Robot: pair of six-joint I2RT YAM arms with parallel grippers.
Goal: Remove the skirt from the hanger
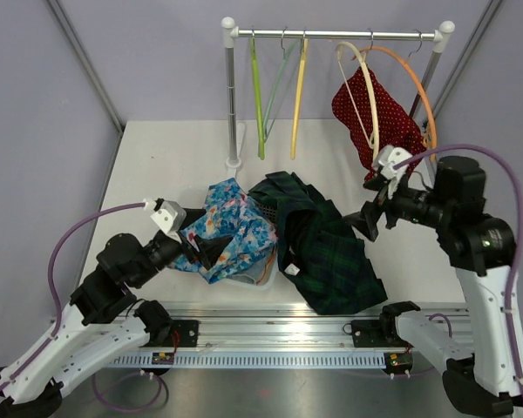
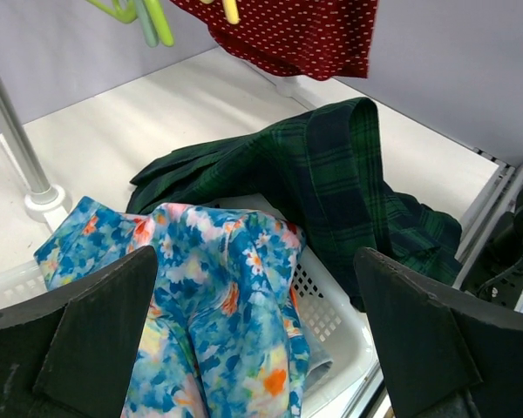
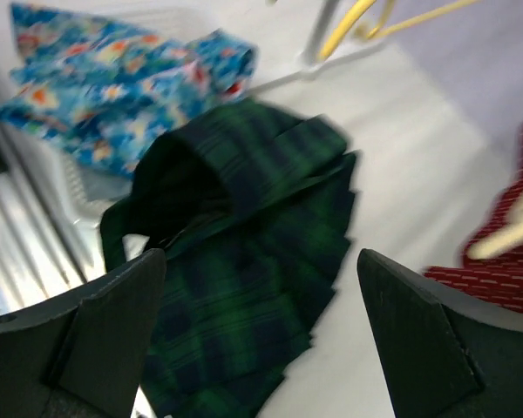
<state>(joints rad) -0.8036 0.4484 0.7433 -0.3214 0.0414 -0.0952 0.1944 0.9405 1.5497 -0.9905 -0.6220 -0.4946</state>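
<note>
A red white-dotted skirt [image 1: 375,117] hangs on a cream hanger [image 1: 367,87] at the right end of the rack; it also shows in the left wrist view [image 2: 296,30] and at the right edge of the right wrist view [image 3: 497,261]. My right gripper [image 1: 371,219] is open and empty, just below and in front of the skirt's hem, over the table [image 3: 261,340]. My left gripper [image 1: 200,248] is open and empty, high over a blue floral garment [image 2: 209,313].
A dark green plaid skirt [image 1: 322,252] drapes over a white basket [image 2: 340,322] and onto the table. An orange hanger [image 1: 421,91], green hangers [image 1: 260,96] and a yellow hanger [image 1: 298,87] hang on the rack, whose left pole [image 1: 233,104] stands on the table.
</note>
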